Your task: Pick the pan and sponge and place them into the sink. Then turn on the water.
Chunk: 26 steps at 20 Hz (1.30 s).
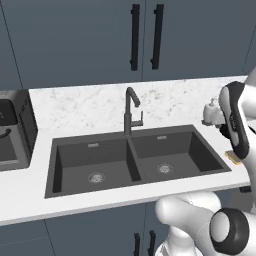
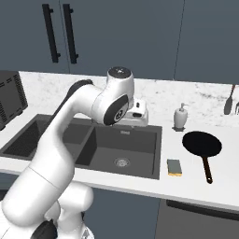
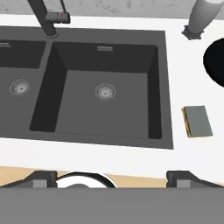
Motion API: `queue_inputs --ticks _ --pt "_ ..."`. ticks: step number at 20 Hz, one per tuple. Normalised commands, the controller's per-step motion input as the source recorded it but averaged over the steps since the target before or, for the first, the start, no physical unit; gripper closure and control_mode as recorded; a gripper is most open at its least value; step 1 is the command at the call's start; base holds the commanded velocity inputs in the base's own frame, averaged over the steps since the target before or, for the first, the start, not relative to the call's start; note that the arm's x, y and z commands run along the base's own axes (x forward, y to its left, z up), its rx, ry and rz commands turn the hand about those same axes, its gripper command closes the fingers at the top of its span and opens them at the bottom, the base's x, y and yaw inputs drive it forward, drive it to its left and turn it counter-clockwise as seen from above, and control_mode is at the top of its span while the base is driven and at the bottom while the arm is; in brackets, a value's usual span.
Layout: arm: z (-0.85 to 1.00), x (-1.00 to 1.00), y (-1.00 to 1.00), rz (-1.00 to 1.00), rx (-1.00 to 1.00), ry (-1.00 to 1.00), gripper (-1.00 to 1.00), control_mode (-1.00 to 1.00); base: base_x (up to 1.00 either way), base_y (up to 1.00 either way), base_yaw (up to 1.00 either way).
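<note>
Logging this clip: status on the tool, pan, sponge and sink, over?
Tool open, empty, above the sink's front edge. Pan and sponge on counter, right of sink. Both basins bare, faucet dry. Nothing blocking.

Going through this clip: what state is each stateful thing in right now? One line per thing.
pan: on the counter right of the sink, upright, not held.
sponge: flat on the counter, scrub side up, beside the sink.
sink: both basins bare, no water.
faucet: off, no stream.
tool: open, holding nothing, above the counter's front edge.
cabinet doors: closed.
</note>
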Motion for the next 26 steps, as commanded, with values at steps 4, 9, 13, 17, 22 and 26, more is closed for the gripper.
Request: queue_inputs --ticks 4,9,13,17,22,26 --pt "-0.29 -0.09 -0.77 0.0 0.0 0.0 -1.0 -1.0 0.0 0.0 0.0" --pt "-0.32 -0.04 -0.78 0.0 0.0 0.0 -1.0 -1.0 0.0 0.0 0.0" --pt "-0.37 0.0 -0.79 0.0 0.0 0.02 -1.0 -1.0 0.0 0.0 0.0" --pt "-0.4 0.0 -0.73 0.0 0.0 0.05 -1.0 -1.0 0.0 0.0 0.0" --pt "-0.35 0.0 -0.57 0.0 0.0 0.18 -1.0 -1.0 0.0 0.0 0.0" --pt "-0.32 0.02 -0.52 0.0 0.0 0.13 -1.0 -1.0 0.0 0.0 0.0"
